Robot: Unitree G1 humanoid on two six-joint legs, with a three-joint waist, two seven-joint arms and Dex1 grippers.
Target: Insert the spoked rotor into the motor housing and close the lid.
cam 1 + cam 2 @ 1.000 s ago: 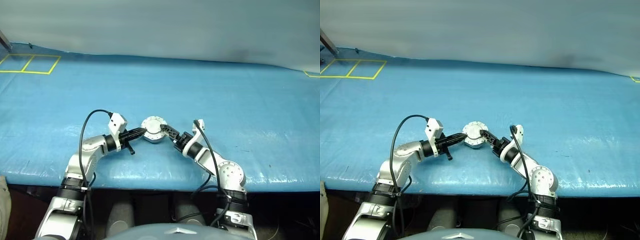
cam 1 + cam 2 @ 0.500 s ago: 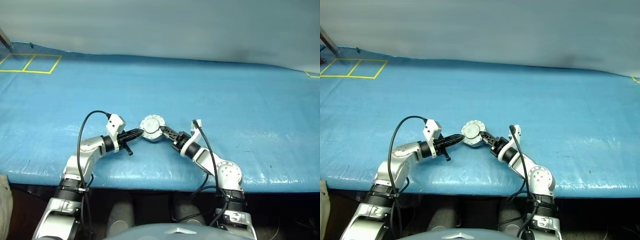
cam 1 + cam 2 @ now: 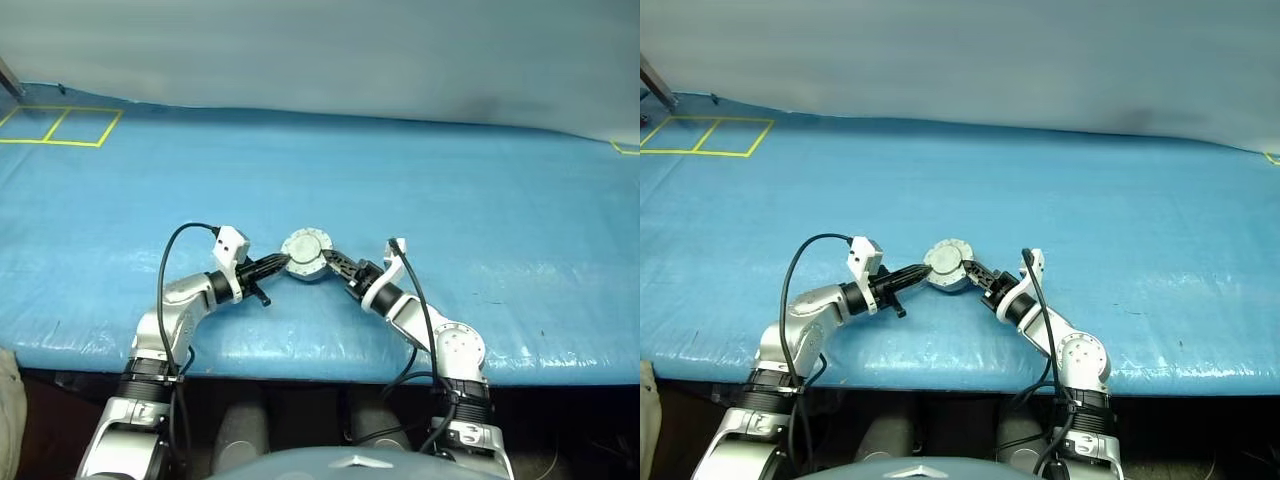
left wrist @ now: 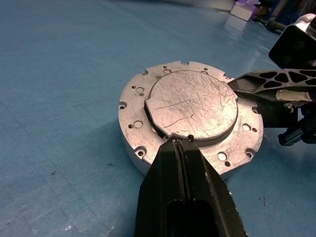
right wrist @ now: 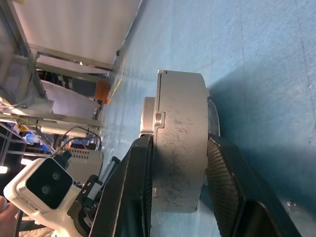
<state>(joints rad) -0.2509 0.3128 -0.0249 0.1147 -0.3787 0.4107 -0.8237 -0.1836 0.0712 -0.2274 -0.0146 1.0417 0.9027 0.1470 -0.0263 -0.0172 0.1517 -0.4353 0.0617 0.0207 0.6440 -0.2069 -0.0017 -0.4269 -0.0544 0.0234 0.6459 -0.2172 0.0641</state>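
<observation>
The motor housing (image 4: 134, 124), a short round silver cup with a holed flange, sits mid-table near the front edge. The lid (image 4: 192, 103) rests on it, plain scratched silver face up, slightly off-centre. My left gripper (image 4: 178, 143) is shut, its tips touching the lid's near edge. From the other side my right gripper (image 5: 178, 143) has closed on the housing (image 5: 180, 98), with one finger on its top face and one beneath. Both grippers meet at the housing (image 3: 303, 268) in the left eye view. The spoked rotor is hidden.
The table is covered by a blue tarp (image 3: 450, 190). Yellow taped squares (image 3: 60, 125) mark its far left corner. The front edge (image 3: 320, 350) runs just below my arms. A grey backdrop stands behind.
My right gripper's fingers have closed from wide open onto the housing, which now lies flatter. The left gripper has stayed shut in the same place.
</observation>
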